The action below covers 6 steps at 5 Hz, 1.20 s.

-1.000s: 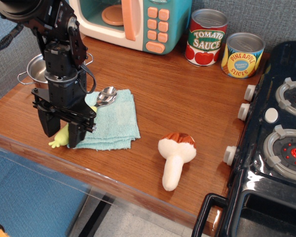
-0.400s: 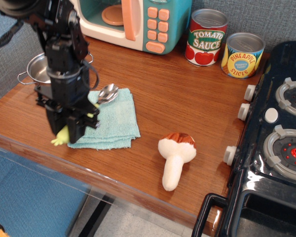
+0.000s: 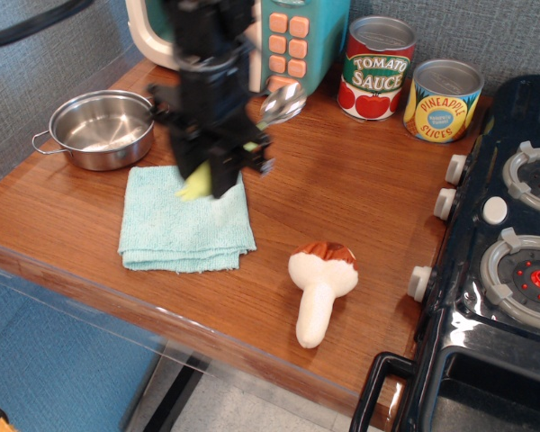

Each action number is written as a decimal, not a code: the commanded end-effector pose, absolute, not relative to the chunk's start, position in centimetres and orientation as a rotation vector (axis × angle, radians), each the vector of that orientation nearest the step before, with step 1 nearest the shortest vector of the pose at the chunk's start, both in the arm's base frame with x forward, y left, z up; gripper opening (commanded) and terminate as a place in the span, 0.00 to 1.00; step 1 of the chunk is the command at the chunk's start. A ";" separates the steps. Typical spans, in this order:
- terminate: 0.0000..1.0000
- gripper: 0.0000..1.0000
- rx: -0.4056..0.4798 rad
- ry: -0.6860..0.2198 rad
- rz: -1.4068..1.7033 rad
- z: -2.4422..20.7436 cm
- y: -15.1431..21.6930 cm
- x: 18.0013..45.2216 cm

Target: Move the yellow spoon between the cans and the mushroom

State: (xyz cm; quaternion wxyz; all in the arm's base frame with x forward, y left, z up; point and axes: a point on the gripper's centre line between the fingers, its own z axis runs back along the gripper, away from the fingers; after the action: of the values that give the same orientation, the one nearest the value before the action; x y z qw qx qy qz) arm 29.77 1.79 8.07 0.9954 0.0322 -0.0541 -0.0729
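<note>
My gripper point(image 3: 214, 175) is shut on the yellow spoon's handle point(image 3: 196, 186) and holds it in the air above the teal cloth's far right part. The spoon's silver bowl point(image 3: 283, 103) points up and right, toward the microwave. The red-and-green Tomato Sauce can point(image 3: 377, 68) and the yellow-and-blue Pineapple Slices can point(image 3: 443, 101) stand at the back right. The plush mushroom point(image 3: 321, 279) lies on the wood near the front, cap away from me. The gripper is left of the cans and behind and left of the mushroom.
A folded teal cloth point(image 3: 182, 229) lies at the front left. A small steel pot point(image 3: 103, 130) sits at the left. A toy microwave point(image 3: 292, 40) stands at the back. A black toy stove point(image 3: 504, 270) takes up the right side.
The gripper has closed on the spoon's handle, lifted it off the cloth and carried it up and to the right. The pot, partly hidden before, now shows fully.
</note>
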 end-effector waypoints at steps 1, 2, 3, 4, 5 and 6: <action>0.00 0.00 0.058 -0.059 -0.078 5.3 -1.5 35.3; 0.00 0.00 0.027 -0.008 -0.042 3.2 -2.1 36.3; 0.00 0.00 0.021 0.021 -0.041 2.2 -2.4 36.4; 0.00 1.00 0.011 -0.018 -0.060 3.1 -2.4 36.2; 0.00 1.00 0.007 -0.120 -0.090 6.0 -2.7 35.5; 0.00 1.00 -0.004 -0.190 -0.099 8.2 -2.5 34.8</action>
State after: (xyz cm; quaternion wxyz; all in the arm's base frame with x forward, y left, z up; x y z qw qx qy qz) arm 34.55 -2.59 6.29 0.9968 -0.0030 -0.0643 -0.0466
